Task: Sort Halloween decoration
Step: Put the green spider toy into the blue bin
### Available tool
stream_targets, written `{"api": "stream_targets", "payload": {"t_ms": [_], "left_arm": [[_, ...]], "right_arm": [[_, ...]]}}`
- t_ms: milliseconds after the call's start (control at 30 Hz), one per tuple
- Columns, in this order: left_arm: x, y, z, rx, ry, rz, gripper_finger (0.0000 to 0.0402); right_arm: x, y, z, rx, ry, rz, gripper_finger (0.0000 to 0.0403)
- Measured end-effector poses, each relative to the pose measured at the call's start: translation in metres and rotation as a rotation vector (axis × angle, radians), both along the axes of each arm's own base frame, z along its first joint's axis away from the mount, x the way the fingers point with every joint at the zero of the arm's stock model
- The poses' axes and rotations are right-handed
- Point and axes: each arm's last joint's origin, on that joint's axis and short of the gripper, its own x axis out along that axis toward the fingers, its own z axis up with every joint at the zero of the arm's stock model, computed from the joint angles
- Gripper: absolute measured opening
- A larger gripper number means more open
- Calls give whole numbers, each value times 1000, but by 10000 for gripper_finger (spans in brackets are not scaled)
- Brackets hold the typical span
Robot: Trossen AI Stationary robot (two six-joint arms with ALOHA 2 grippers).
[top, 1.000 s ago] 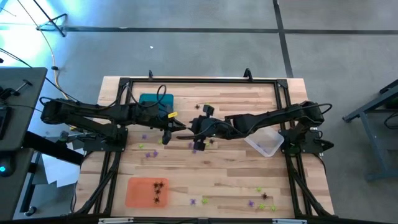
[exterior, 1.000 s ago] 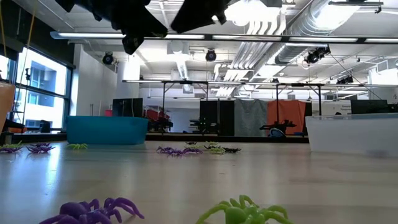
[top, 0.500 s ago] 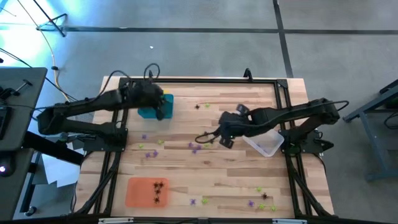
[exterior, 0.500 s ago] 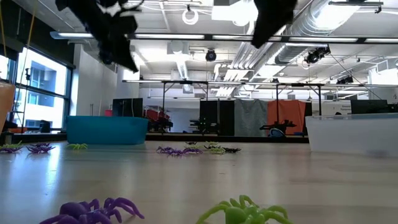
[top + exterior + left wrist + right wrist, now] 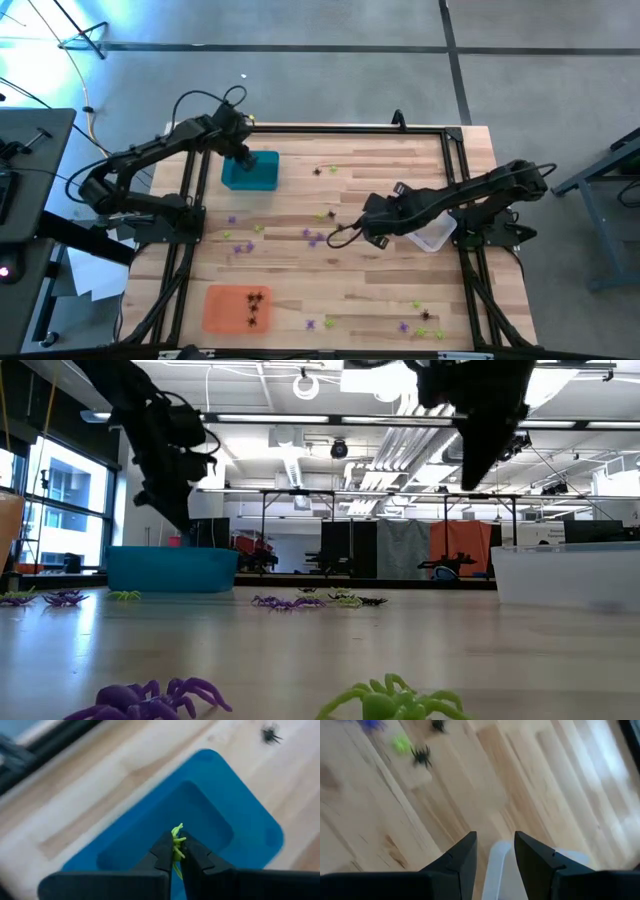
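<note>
L tool (image 5: 176, 851) pinching green spider (image 5: 176, 841) over teal tray (image 5: 250, 810).

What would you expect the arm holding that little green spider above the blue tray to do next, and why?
Probably open its fingers and let go. The left pincer is shut on a yellow-green spider and hangs right over the hollow of the teal tray, so the piece should drop inside. The right pincer is open, near the clear tray.

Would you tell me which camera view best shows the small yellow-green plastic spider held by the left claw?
The left wrist view: the yellow-green plastic spider sits pinched in the left claw above the teal tray. In the high, low and right wrist views, it cannot be seen.
</note>
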Motion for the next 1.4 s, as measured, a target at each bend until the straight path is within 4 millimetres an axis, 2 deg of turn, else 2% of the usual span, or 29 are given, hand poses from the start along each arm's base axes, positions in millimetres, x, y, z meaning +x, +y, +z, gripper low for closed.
{"api": "stream_targets", "payload": {"t_ms": [200, 600, 733, 833, 1000, 1067, 1233, 1400], "left_arm": [[3, -4, -2, -58, -28, -49, 15], [3, -7, -2, -112, -27, -21, 104], [15, -14, 13, -235, -226, -162, 110], [29, -22, 32, -257, -358, -281, 105], [54, -45, 58, -185, -446, -430, 97], [62, -55, 65, -165, -467, -477, 95], [68, -67, 82, -113, -500, -569, 95], [69, -68, 93, -49, -518, -621, 94]], "right_arm": [[-4, -2, -21, 58, 30, -17, 126], [9, -7, -21, 70, -71, 36, 126], [22, -20, -18, 58, -163, 77, 126], [35, -38, -13, 41, -258, 115, 126], [55, -86, -13, -9, -364, 142, 126], [62, -107, -24, 31, -366, 159, 126], [80, -153, -69, 114, -356, 169, 126], [79, -188, -87, 79, -349, 156, 126]]}}
